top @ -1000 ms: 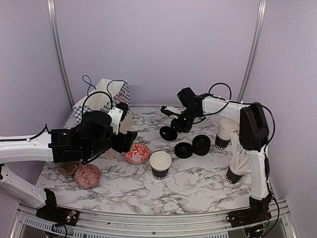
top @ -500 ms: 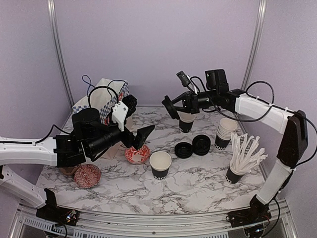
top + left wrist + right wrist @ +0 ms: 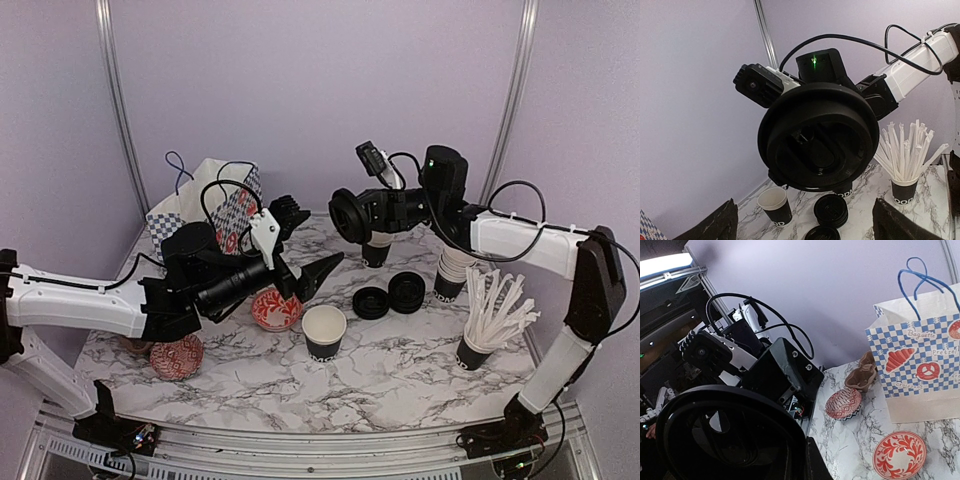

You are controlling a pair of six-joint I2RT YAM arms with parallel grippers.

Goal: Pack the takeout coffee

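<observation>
A black lid (image 3: 347,216) was held on its edge by the right end effector (image 3: 362,213), which was clamped on the rim; it was raised well above the tabletop (image 3: 400,375) at the far middle. Just behind and below it a black cup (image 3: 376,250) was partly hidden. A lidless cup (image 3: 324,332) stood upright near the centre of the tabletop; only its cream inside was seen, and it could not be told whether liquid was in it. Spare lids (image 3: 406,290) lay flat between this cup and a stack of nested cups (image 3: 455,265); a further cup (image 3: 476,350) at the right was filled with white straws (image 3: 495,305). Nothing was seen in a red bowl (image 3: 277,310) or in a second bowl (image 3: 177,355) at the left; the inside of the checked paper bag (image 3: 215,195) was not shown. The left end effector (image 3: 305,238) was held above the red bowl with its fingers wide apart and nothing between them.

The round face of the lid was shown in full only by the left wrist view; a brown moulded tray (image 3: 862,375) beside the bag was made clear only by the right wrist view.
</observation>
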